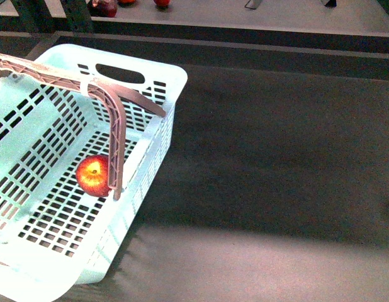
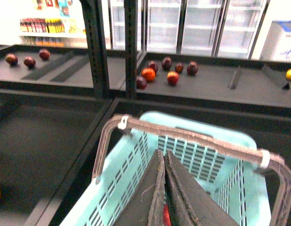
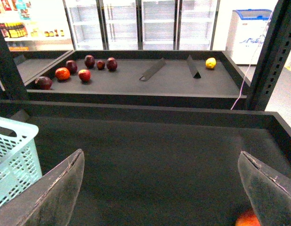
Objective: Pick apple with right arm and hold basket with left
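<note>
The turquoise basket (image 1: 50, 189) stands at the left of the dark table, its mauve swing handle (image 1: 112, 119) raised. The apple (image 1: 94, 176), red with yellow streaks, lies on the basket floor, partly behind the handle's upright. No arm shows in the front view. My left gripper (image 2: 160, 151) is shut, fingers pressed together with nothing between them, hovering over the basket (image 2: 202, 155) just short of the handle (image 2: 192, 136). A red sliver shows below the fingers. My right gripper (image 3: 160, 154) is open wide over bare table, with the basket's corner (image 3: 13, 155) to one side.
A raised shelf behind holds several dark red and red fruits (image 3: 84, 74), a yellow fruit (image 3: 210, 62) and black dividers (image 3: 152, 69). Black posts (image 2: 96, 47) rise at the shelf's front. An orange-red round thing (image 3: 249, 219) peeks from behind one right finger.
</note>
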Controlling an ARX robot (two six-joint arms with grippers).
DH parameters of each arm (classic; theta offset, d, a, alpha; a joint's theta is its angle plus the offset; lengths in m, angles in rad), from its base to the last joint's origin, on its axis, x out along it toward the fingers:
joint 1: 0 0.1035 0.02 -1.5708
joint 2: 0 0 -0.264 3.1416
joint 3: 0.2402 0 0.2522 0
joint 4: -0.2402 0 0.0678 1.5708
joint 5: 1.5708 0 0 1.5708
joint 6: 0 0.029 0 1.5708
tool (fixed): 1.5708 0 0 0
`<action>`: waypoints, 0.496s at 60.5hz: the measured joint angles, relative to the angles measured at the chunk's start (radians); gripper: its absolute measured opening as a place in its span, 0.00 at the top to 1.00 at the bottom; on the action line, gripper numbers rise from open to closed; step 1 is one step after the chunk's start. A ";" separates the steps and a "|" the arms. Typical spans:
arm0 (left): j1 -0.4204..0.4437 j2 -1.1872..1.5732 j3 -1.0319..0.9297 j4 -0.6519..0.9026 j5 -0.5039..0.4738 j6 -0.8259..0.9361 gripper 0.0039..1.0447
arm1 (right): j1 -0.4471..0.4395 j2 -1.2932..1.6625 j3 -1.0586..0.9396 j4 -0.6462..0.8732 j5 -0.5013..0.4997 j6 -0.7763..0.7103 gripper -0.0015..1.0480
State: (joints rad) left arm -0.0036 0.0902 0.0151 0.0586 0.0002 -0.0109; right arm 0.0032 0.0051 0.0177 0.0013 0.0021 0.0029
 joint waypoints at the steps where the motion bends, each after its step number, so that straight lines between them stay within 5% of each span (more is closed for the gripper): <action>1: 0.000 -0.026 0.000 -0.027 0.000 0.000 0.97 | 0.000 0.000 0.000 0.000 0.000 0.000 0.09; 30: 0.000 -0.084 0.000 -0.055 0.000 0.000 0.97 | 0.000 0.000 0.000 0.000 0.000 0.000 0.09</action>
State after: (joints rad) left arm -0.0036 0.0063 0.0151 0.0032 -0.0002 -0.0109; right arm 0.0032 0.0051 0.0177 0.0013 0.0021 0.0029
